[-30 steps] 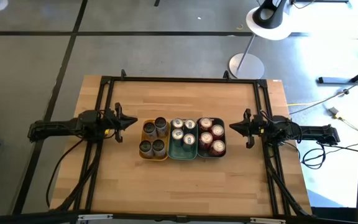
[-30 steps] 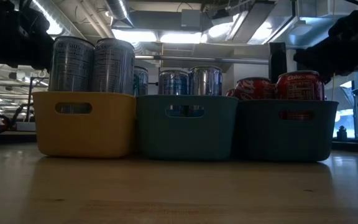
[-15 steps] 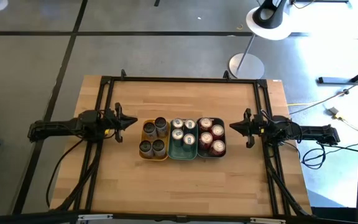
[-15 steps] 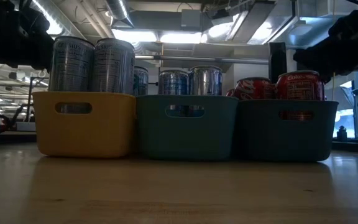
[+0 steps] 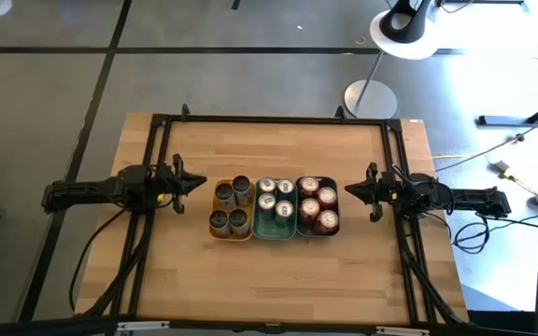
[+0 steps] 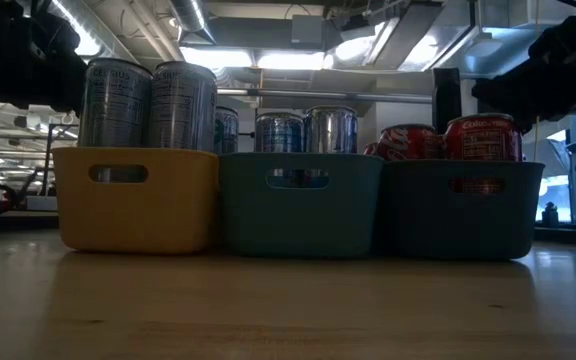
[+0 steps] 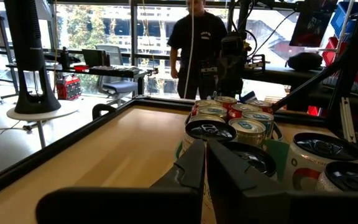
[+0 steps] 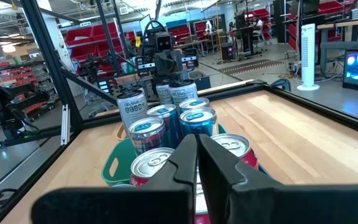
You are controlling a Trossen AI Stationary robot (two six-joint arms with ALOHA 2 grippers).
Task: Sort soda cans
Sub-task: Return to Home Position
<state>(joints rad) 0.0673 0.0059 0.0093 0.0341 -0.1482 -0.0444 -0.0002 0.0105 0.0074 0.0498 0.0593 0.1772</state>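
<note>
Soda cans (image 5: 274,203) in three trays (image 5: 275,236), table (image 5: 278,280) centre | likely light, thin-walled, slick; grip mid-side | left tool (image 5: 200,182) at 9 o'clock, right tool (image 5: 348,191) at 3, both closed, empty

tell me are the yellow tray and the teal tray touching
Touching. In the low view the yellow tray and teal tray meet rim to rim, no gap.

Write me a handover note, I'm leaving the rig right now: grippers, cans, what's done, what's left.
Left gripper: shut, empty, left of the yellow plastic tray.
Right gripper: shut, empty, right of the dark blue plastic tray.
Four dark grey metal cans stand in the yellow tray, four silver cans in the teal plastic tray, four red cans in the blue.
Sorting looks done.
Left: likely parking both arms.
</note>
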